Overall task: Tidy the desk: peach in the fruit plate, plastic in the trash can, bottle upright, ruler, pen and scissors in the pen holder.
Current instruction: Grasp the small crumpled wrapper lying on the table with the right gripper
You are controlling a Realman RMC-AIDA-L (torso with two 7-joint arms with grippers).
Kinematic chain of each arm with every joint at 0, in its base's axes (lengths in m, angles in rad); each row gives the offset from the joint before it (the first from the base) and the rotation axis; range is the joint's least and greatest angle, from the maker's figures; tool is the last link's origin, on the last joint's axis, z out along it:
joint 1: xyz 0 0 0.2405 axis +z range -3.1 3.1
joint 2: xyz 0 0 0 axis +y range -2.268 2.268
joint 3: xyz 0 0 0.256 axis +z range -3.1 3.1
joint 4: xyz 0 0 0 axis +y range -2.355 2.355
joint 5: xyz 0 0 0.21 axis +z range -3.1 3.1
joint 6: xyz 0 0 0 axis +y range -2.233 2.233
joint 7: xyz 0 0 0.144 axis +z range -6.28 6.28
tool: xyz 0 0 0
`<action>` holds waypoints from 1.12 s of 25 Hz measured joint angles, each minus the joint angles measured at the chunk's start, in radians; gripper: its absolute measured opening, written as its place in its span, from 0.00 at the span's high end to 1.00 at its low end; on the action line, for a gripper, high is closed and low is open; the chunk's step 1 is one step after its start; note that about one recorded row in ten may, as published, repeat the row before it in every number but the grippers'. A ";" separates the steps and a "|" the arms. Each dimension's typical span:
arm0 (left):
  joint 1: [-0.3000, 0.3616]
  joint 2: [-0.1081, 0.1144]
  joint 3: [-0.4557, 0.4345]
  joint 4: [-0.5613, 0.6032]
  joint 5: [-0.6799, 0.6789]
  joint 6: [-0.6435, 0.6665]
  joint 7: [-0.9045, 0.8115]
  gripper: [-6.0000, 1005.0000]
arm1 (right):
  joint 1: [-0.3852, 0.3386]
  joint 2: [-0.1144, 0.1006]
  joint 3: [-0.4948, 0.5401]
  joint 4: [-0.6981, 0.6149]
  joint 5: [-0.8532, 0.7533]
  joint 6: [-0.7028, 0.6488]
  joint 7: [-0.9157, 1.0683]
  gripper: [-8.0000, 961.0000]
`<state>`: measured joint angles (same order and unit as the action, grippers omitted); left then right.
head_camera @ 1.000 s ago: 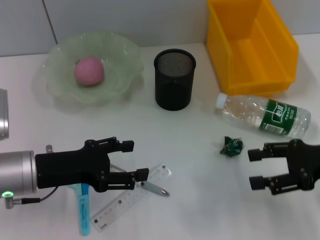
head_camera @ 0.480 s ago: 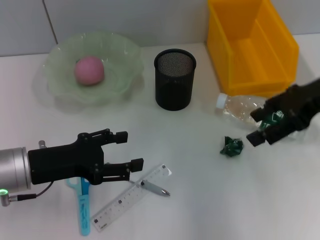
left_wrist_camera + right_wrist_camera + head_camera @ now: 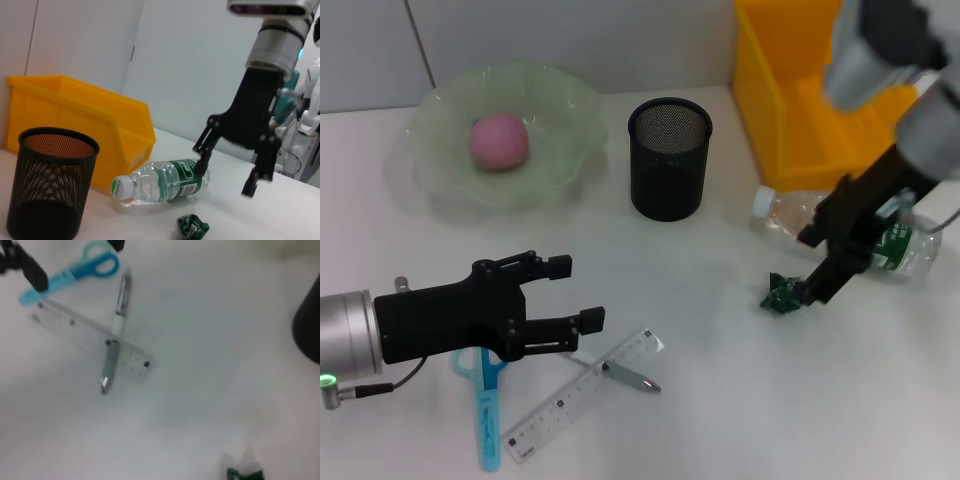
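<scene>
The pink peach (image 3: 499, 141) lies in the pale green fruit plate (image 3: 440, 170). A clear bottle (image 3: 780, 217) (image 3: 160, 181) lies on its side in front of the yellow trash can (image 3: 820, 90) (image 3: 75, 115). The crumpled green plastic (image 3: 782, 294) (image 3: 192, 226) (image 3: 245, 472) sits on the table. My right gripper (image 3: 812, 265) (image 3: 226, 175) hangs open just above the plastic and the bottle. The ruler (image 3: 582, 395) (image 3: 90, 340), pen (image 3: 630, 377) (image 3: 115, 335) and blue scissors (image 3: 485, 400) (image 3: 75, 272) lie together at the front left. My left gripper (image 3: 576, 292) is open above them. The black mesh pen holder (image 3: 669, 158) (image 3: 50, 190) stands at centre.
A grey wall runs along the back of the white table (image 3: 720, 400). The left arm's silver barrel (image 3: 340, 345) reaches in from the left edge.
My right arm has swung from the front right up and back, and its gripper now points down over the plastic and bottle. My left gripper drew slightly left and back.
</scene>
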<state>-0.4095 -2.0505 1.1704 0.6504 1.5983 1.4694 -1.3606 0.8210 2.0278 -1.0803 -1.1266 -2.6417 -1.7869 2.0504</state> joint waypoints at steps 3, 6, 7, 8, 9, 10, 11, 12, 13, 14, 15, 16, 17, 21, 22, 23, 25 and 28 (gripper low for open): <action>0.000 -0.002 0.000 -0.001 0.001 -0.001 0.001 0.14 | -0.002 0.022 -0.076 0.029 -0.024 0.072 -0.007 0.18; 0.004 -0.005 0.000 -0.001 0.003 -0.004 0.006 0.14 | -0.004 0.037 -0.128 0.056 -0.055 0.130 -0.007 0.18; 0.007 -0.006 0.000 -0.002 0.004 -0.005 0.008 0.14 | -0.004 0.040 -0.141 0.062 -0.061 0.143 -0.007 0.19; 0.010 -0.006 0.000 -0.002 0.004 -0.006 0.009 0.14 | -0.004 0.043 -0.151 0.067 -0.065 0.153 -0.008 0.19; 0.012 -0.006 0.000 -0.002 0.004 -0.008 0.009 0.14 | -0.004 0.044 -0.163 0.074 -0.068 0.165 -0.008 0.19; 0.012 -0.007 0.000 -0.002 0.004 -0.009 0.009 0.14 | -0.004 0.044 -0.174 0.081 -0.070 0.177 -0.008 0.19; 0.013 -0.007 0.000 -0.003 0.004 -0.009 0.009 0.14 | -0.004 0.044 -0.182 0.088 -0.073 0.189 -0.008 0.19; 0.013 -0.008 0.000 -0.003 0.004 -0.010 0.009 0.14 | -0.004 0.044 -0.186 0.094 -0.076 0.198 -0.008 0.19; 0.014 -0.008 0.000 -0.005 0.005 -0.011 0.009 0.14 | -0.004 0.045 -0.190 0.102 -0.079 0.207 -0.009 0.19; 0.014 -0.008 0.000 -0.005 0.005 -0.011 0.009 0.14 | -0.004 0.045 -0.192 0.109 -0.081 0.215 -0.012 0.19; 0.014 -0.008 0.000 -0.008 0.005 -0.012 0.010 0.14 | -0.004 0.045 -0.194 0.115 -0.083 0.223 -0.015 0.19; 0.014 -0.008 0.000 -0.011 0.005 -0.012 0.010 0.14 | -0.004 0.046 -0.196 0.122 -0.084 0.230 -0.016 0.19; 0.014 -0.008 0.000 -0.011 0.005 -0.012 0.010 0.14 | -0.004 0.046 -0.200 0.127 -0.084 0.236 -0.018 0.19; 0.014 -0.008 0.000 -0.014 0.004 -0.013 0.011 0.14 | -0.003 0.047 -0.218 0.150 -0.084 0.261 -0.020 0.20; 0.014 -0.008 0.000 -0.014 0.004 -0.014 0.011 0.14 | -0.003 0.047 -0.222 0.154 -0.083 0.264 -0.021 0.20; 0.014 -0.008 0.000 -0.014 0.004 -0.014 0.011 0.14 | -0.003 0.048 -0.226 0.157 -0.083 0.267 -0.023 0.20; 0.014 -0.008 0.000 -0.014 0.003 -0.016 0.011 0.14 | -0.002 0.048 -0.230 0.162 -0.080 0.274 -0.028 0.20; 0.014 -0.008 0.000 -0.014 -0.001 -0.017 0.011 0.14 | -0.002 0.049 -0.231 0.166 -0.080 0.283 -0.031 0.20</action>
<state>-0.3957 -2.0586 1.1703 0.6365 1.5971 1.4526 -1.3498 0.8191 2.0769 -1.3113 -0.9605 -2.7212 -1.5041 2.0197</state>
